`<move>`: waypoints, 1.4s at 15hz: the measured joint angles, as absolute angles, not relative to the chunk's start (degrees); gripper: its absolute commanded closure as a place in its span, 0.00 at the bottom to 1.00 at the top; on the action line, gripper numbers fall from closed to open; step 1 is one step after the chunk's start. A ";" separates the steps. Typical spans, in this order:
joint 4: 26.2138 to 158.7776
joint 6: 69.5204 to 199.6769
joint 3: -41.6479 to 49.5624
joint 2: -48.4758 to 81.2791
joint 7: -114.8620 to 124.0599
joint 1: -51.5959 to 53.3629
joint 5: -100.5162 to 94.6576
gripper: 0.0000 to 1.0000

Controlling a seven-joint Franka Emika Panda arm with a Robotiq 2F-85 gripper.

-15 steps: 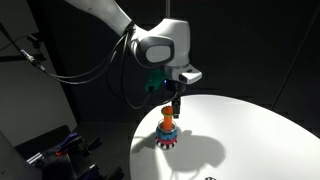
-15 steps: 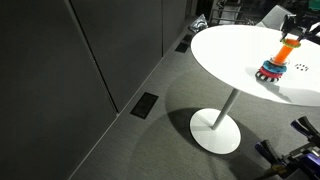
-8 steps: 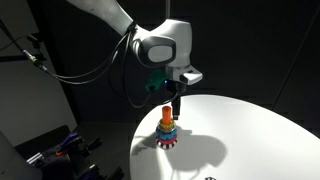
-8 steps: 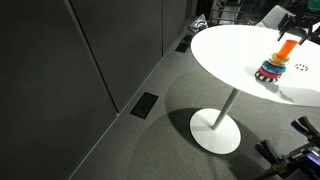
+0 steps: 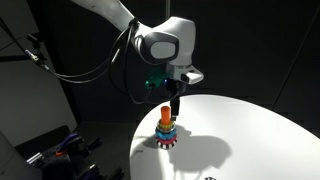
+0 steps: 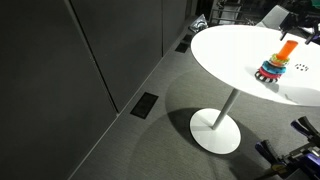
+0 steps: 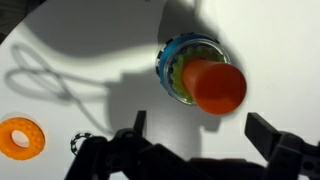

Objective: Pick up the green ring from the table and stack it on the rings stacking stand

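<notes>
- Gripper (image 5: 174, 101): hangs point-down just beside the peg of the rings stacking stand (image 5: 167, 131), its tips near the height of the peg's top and not touching it.
- Gripper state: in the wrist view the gripper (image 7: 200, 122) is released. Its two dark fingers (image 7: 138, 124) stand wide apart with nothing between them.
- Rings stacking stand (image 7: 190, 65): upright on the table (image 7: 100, 40). The orange peg (image 7: 218, 87) rises toward the wrist camera.
- Green ring (image 7: 181, 76): threaded on the peg and seated in the stack. It lies inside the outline of the blue ring (image 7: 172, 50) beneath it, and nothing holds it.
- Exterior views: the stand (image 6: 271, 66) shows as an orange peg over a stack of coloured rings. The separate ring colours show there as small bands.
- Table (image 5: 240, 140): round with a white top. In an exterior view the table (image 6: 225, 50) stands on a single pedestal with a round foot.
- Orange ring (image 7: 20, 137): lies flat on the table top, well apart from the stand.
- Small dark object (image 7: 82, 143): lies on the table top just beside the orange ring. Its nature cannot be determined.
</notes>
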State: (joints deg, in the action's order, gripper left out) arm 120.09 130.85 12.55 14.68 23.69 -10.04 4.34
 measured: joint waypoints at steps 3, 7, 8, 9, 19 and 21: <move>120.04 129.59 12.56 14.10 19.78 -10.07 3.72 0.00; 120.10 126.17 12.56 12.69 12.89 -10.21 2.32 0.00; 120.15 125.00 12.56 12.30 11.26 -10.25 1.88 0.00; 120.19 123.76 12.56 11.91 9.48 -10.27 1.38 0.00; 123.78 120.15 12.53 5.39 0.64 -10.38 -1.93 0.00; 125.01 120.16 12.52 2.97 0.63 -10.38 -1.82 0.00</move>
